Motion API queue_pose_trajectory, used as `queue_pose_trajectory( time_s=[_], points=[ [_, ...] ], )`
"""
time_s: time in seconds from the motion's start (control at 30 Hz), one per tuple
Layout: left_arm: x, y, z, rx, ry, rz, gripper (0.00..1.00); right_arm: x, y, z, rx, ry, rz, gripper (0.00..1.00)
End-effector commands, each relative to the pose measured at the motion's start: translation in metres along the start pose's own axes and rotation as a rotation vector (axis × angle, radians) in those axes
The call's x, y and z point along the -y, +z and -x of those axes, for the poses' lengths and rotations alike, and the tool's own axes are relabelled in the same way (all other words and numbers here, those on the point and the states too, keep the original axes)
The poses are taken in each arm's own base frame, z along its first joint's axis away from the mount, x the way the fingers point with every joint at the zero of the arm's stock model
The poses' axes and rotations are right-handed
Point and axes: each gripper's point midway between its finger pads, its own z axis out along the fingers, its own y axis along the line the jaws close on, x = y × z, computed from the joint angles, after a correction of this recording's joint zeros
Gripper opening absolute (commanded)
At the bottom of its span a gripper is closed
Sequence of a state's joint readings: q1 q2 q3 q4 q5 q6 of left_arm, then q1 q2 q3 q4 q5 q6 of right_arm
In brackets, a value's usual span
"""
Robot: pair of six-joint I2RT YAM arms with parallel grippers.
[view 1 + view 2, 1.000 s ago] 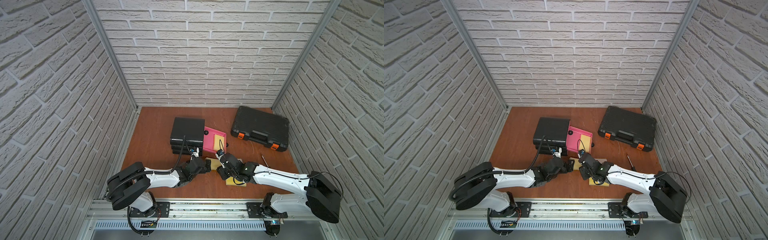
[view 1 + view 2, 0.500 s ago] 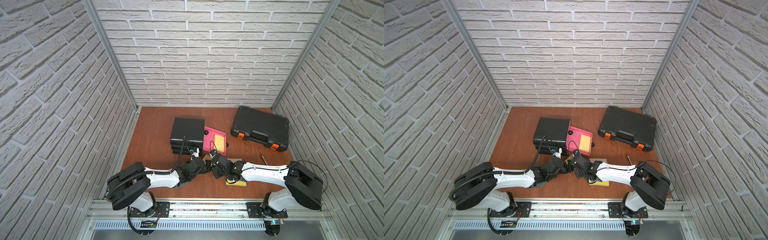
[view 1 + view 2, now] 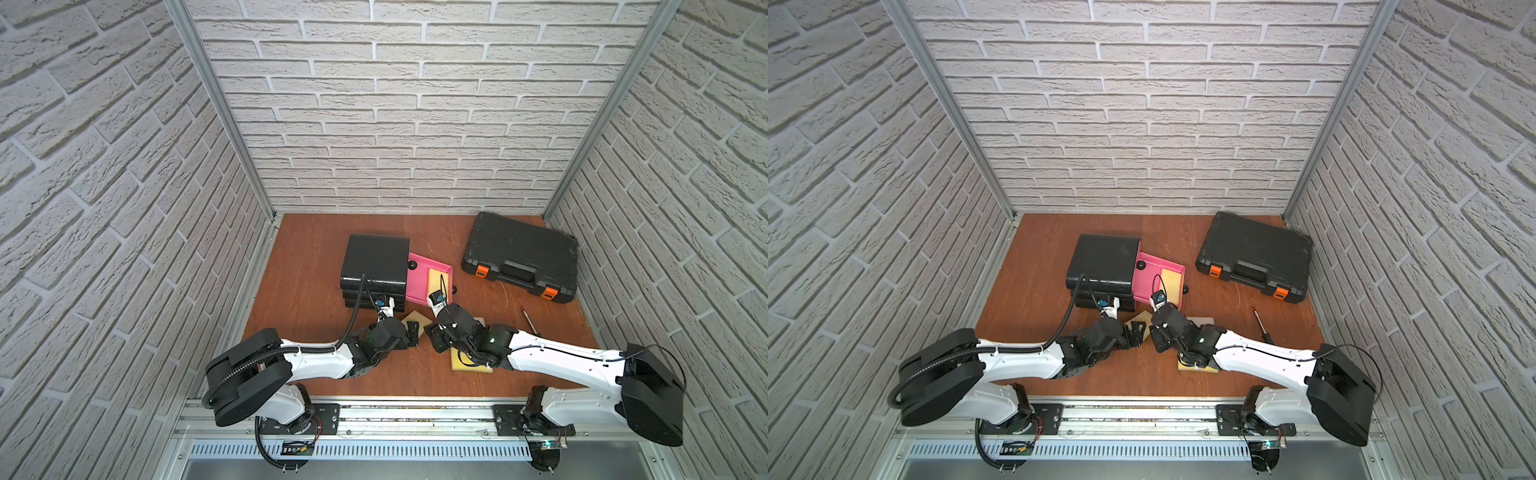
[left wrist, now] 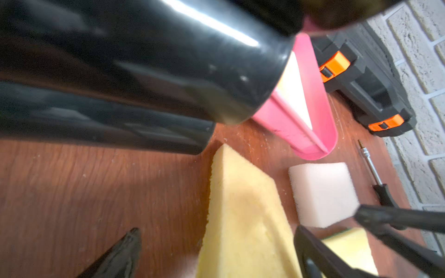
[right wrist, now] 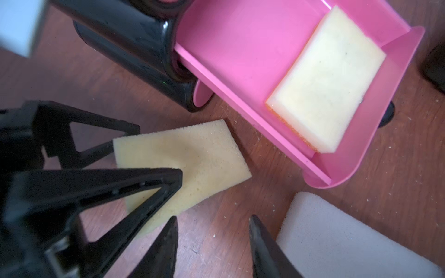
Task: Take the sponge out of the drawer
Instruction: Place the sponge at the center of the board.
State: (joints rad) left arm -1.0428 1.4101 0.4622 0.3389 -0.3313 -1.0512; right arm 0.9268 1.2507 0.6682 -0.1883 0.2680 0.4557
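Observation:
The pink drawer (image 3: 419,278) stands pulled out of the black drawer unit (image 3: 374,262). A pale yellow sponge (image 5: 330,79) with an orange underside lies flat in it, also seen in a top view (image 3: 1170,280). Both grippers are low over the table in front of the drawer, apart from it. My left gripper (image 4: 216,243) is open wide around another yellow sponge (image 4: 240,204) lying on the wood. My right gripper (image 5: 213,231) is open over bare wood, with nothing between its fingers, between that yellow sponge (image 5: 204,149) and a white sponge (image 5: 337,231).
A yellow and green sponge (image 3: 465,361) lies partly under my right arm. A black tool case (image 3: 519,257) with orange latches sits at the back right. A screwdriver (image 3: 528,318) lies to the right. Brick walls enclose the table on three sides.
My right gripper has shifted slightly left, toward the left gripper, while its elbow swung in and back out. The left arm has drawn back slightly to the left, and the yellow sponge between the grippers has turned and shifted; the other sponges have not moved.

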Motion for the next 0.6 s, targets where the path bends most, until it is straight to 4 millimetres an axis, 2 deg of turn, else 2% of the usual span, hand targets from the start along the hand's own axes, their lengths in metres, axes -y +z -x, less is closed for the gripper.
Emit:
queue_pose_trajectory(
  time_s=[0.0, 0.27, 0.43, 0.57],
  points=[
    [-0.013, -0.004, -0.005, 0.002, -0.017, 0.020, 0.98, -0.007, 0.007, 0.001, 0.002, -0.016, 0.015, 0.49],
    [-0.021, -0.006, -0.008, 0.004, -0.034, 0.031, 0.98, -0.025, 0.047, -0.013, -0.049, 0.010, 0.065, 0.48],
    [-0.024, -0.006, -0.011, 0.002, -0.037, 0.037, 0.98, -0.027, 0.057, -0.016, -0.060, 0.010, 0.046, 0.48],
    [-0.030, -0.014, -0.008, 0.023, -0.058, 0.047, 0.98, -0.024, 0.055, -0.011, -0.045, -0.007, 0.010, 0.48]
  ],
)
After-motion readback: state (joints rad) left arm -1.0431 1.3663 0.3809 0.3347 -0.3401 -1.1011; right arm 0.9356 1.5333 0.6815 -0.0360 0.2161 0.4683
